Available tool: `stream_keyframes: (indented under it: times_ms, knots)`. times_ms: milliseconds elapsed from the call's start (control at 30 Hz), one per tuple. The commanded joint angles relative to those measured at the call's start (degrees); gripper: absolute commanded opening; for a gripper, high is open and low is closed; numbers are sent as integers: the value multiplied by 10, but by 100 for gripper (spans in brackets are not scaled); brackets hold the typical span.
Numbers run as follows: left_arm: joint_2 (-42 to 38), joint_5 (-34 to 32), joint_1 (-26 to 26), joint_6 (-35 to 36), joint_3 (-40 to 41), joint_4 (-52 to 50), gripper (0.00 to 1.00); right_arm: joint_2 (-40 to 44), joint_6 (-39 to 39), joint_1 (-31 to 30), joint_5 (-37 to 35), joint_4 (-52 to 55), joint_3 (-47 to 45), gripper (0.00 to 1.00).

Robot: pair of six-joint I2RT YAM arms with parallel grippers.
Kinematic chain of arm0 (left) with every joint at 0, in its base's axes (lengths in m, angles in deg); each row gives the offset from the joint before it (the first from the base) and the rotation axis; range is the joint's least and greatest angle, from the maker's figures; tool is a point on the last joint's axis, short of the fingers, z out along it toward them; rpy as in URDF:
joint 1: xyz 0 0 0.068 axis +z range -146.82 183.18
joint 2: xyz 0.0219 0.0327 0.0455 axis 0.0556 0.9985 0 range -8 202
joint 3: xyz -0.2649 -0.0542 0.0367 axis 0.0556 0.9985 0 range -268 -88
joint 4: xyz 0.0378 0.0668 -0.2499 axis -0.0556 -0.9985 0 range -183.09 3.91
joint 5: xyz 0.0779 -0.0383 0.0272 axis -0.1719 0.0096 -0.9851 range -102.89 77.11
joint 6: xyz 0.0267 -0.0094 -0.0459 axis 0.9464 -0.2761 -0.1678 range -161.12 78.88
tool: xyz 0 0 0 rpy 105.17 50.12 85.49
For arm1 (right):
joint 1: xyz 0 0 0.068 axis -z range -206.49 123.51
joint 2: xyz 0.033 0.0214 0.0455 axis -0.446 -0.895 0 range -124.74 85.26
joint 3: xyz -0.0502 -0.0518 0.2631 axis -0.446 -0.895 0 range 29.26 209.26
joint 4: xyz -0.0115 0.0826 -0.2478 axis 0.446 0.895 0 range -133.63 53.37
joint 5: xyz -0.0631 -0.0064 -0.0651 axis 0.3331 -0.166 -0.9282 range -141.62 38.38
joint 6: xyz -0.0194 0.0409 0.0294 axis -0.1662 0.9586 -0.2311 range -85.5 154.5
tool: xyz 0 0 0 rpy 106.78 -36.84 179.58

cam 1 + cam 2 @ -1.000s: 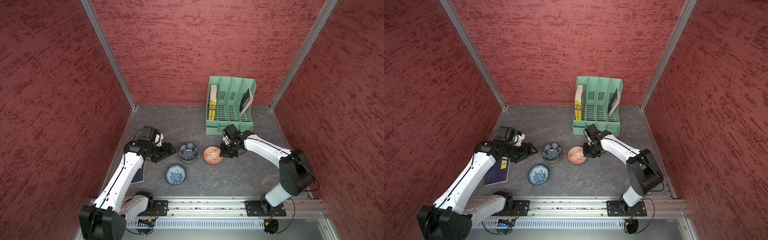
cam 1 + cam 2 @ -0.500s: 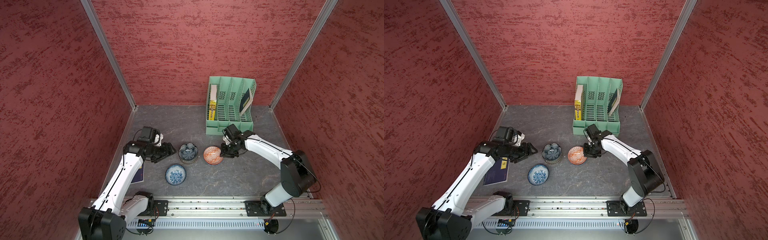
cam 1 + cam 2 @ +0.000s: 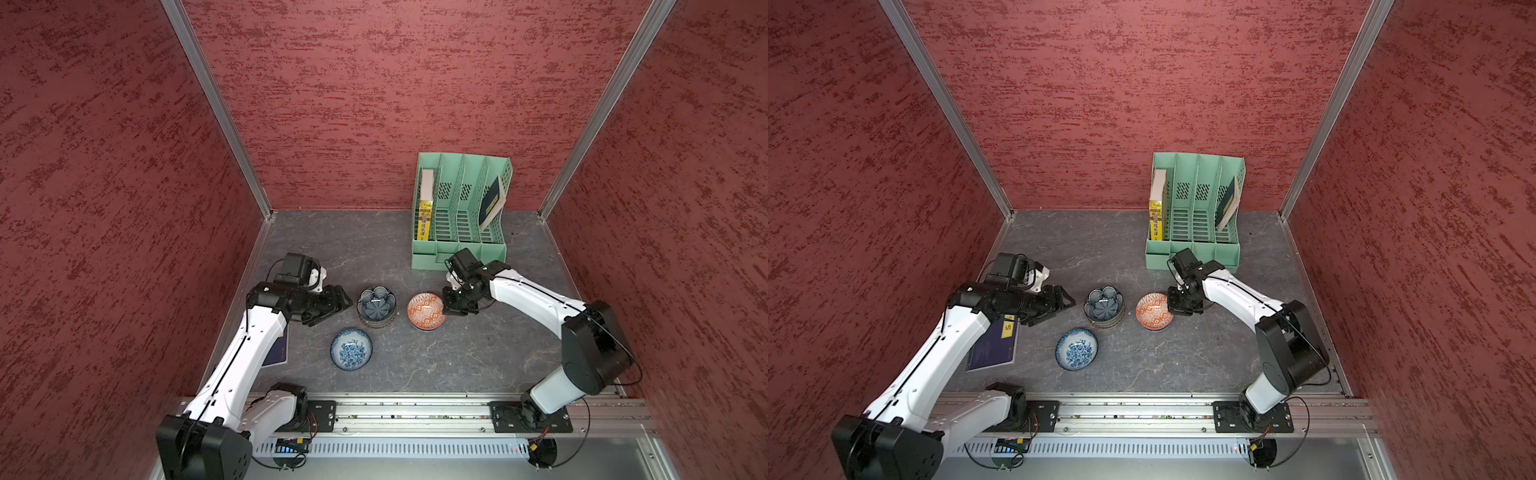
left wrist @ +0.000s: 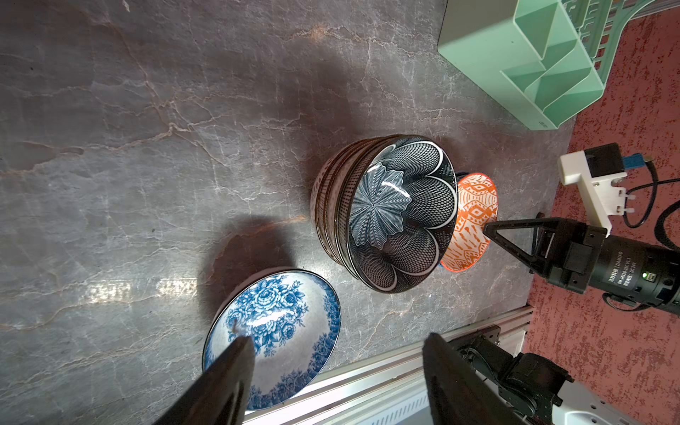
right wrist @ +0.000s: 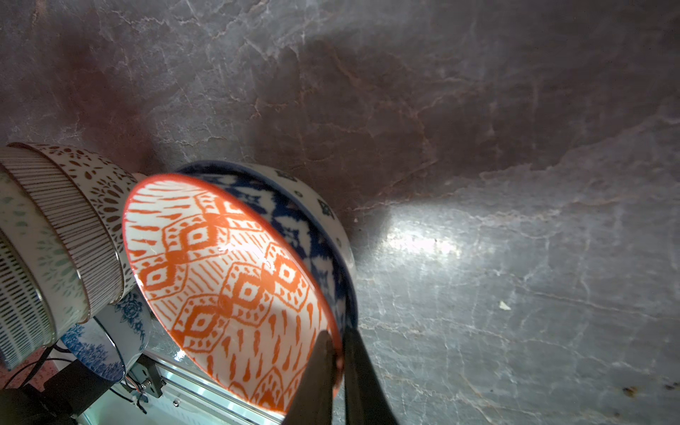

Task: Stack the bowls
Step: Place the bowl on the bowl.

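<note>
An orange geometric bowl (image 3: 426, 311) (image 3: 1153, 311) (image 5: 228, 272) rests nested in a blue-white bowl (image 5: 312, 220) at mid-table. My right gripper (image 3: 448, 309) (image 3: 1173, 309) (image 5: 340, 336) is shut on the orange bowl's right rim, one finger inside and one outside. Just left of it is a stack of bowls topped by a dark flower-shaped bowl (image 3: 377, 306) (image 3: 1104, 305) (image 4: 397, 217). A blue floral bowl (image 3: 351, 349) (image 3: 1076, 349) (image 4: 272, 331) lies alone nearer the front. My left gripper (image 3: 332, 305) (image 3: 1059, 309) (image 4: 338, 340) hovers open left of the stack, holding nothing.
A mint-green file rack (image 3: 457, 245) (image 3: 1192, 249) with books stands behind the right arm. A dark blue book (image 3: 278, 353) (image 3: 994, 347) lies under the left arm. The metal rail (image 3: 415, 411) runs along the front edge, and red walls close in three sides.
The right gripper's fingers have closed onto the orange bowl's rim. The left arm and the other bowls have stayed put.
</note>
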Motion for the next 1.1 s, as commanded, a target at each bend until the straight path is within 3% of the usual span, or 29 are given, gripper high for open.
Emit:
stream_keyframes:
  times_ms: [0,1067]
  knots:
    - [-3,4,1,8,0,-3,75,-1,-1,4,-7,2,6,10]
    - [6,4,-4,5,-7,-24,75,-25,18,5,39,25,24,9]
